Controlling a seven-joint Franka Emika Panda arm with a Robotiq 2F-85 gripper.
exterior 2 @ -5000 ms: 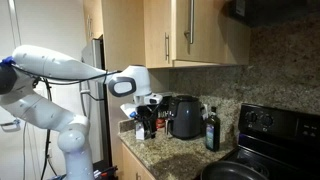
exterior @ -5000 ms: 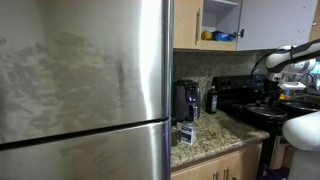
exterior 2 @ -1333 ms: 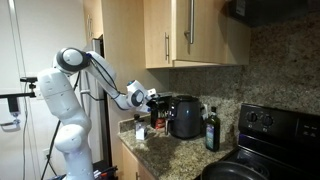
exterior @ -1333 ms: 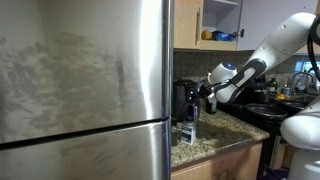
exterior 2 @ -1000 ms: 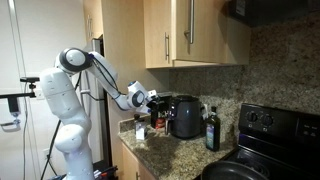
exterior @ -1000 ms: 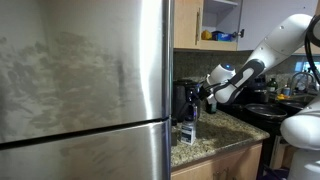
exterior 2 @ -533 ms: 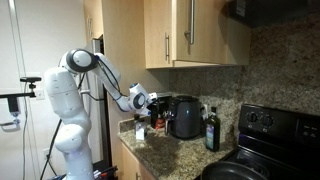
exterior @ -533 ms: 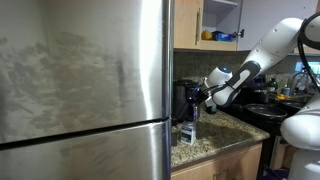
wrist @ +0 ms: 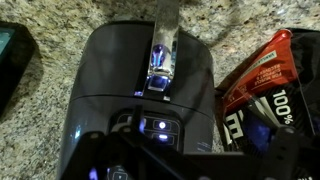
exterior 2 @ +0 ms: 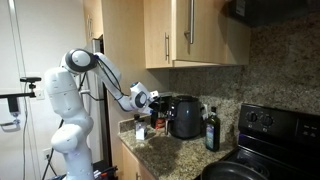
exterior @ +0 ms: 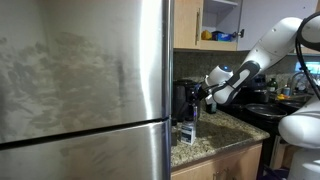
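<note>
Robot fingers [exterior: 204, 98] hovering at the black air fryer [exterior: 183, 100] on the granite counter [exterior: 215, 135].

From where I stand, the white arm reaches in beside the steel fridge [exterior: 80, 90] and the fingers sit just in front of the air fryer [exterior 2: 184, 116], which stands against the backsplash under the wooden cabinets. The wrist view looks at a slant on its dark front [wrist: 145, 90], a small blue light glowing near the metal lever. The fingers look spread apart at the bottom corners of that view, gripping nothing. A red and black packet [wrist: 262, 80] lies just beside the machine, and a dark bottle [exterior 2: 211, 130] stands near the stove [exterior 2: 270, 135].
</note>
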